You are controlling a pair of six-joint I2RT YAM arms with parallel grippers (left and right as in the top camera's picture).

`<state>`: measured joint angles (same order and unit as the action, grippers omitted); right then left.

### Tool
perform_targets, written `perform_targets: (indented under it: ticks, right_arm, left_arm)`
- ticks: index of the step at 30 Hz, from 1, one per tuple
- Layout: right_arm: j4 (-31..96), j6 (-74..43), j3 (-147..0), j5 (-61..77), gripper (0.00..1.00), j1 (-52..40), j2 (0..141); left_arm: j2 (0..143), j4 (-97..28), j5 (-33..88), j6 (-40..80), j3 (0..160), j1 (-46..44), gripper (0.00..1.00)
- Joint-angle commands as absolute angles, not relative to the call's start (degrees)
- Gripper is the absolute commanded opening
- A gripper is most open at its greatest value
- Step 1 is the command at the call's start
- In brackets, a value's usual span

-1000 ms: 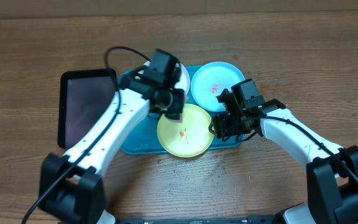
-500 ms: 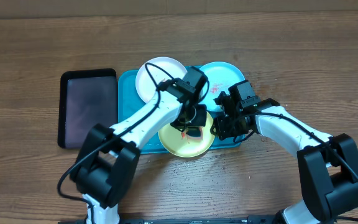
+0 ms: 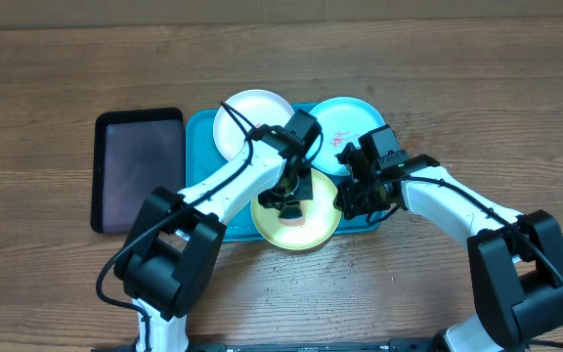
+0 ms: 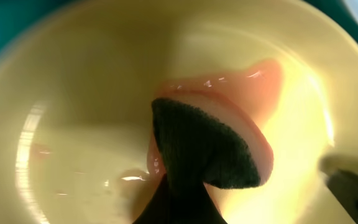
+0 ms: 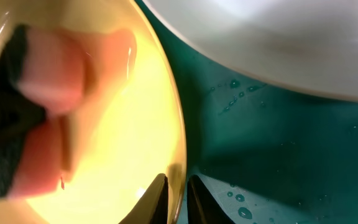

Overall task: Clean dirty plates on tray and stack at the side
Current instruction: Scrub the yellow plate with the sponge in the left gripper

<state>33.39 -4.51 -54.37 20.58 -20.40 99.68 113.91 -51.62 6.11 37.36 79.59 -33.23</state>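
A black tray [image 3: 138, 168] lies at left on the counter [image 3: 47, 284], just beside the turquoise tray [image 3: 201, 132]. At centre the left gripper [image 3: 289, 198], clenched on a sponge [image 4: 216, 146], presses the yellow-green plate [image 3: 301, 235], whose lower edge overhangs the tray rim. The white plate [image 3: 245, 117] and teal plate [image 3: 352, 119] crowd above. The right gripper [image 5: 176, 193] pinches the yellow-green plate's right rim.

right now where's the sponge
Overhead view: the sponge is in the left gripper, pressed onto the yellow-green plate at the near edge of the tray; the right gripper pinches that plate's right rim.
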Motion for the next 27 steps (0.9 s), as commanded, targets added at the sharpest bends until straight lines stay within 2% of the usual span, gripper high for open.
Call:
perform_targets:
  ticks: [1, 11, 18, 27]
  right_arm:
    - [33.26, -4.45, -55.57, 19.09, 0.13, -20.62, 99.50]
    - [33.34, -4.47, -55.57, 19.09, 0.13, -20.62, 99.50]
    - [33.45, -4.45, -55.57, 19.07, 0.13, -20.62, 99.50]
    - [33.50, -4.45, -55.57, 19.07, 0.13, -20.62, 99.50]
  left_arm:
    - [112.44, -52.10, 0.19, 38.79, 80.97, -31.46, 0.04]
    - [110.83, -47.35, 4.54, 40.38, 81.06, -38.54, 0.04]
    - [113.14, -46.94, 3.33, 42.22, 81.06, -43.97, 0.04]
    - [113.12, -50.54, -2.24, 42.87, 81.08, -39.83, 0.04]
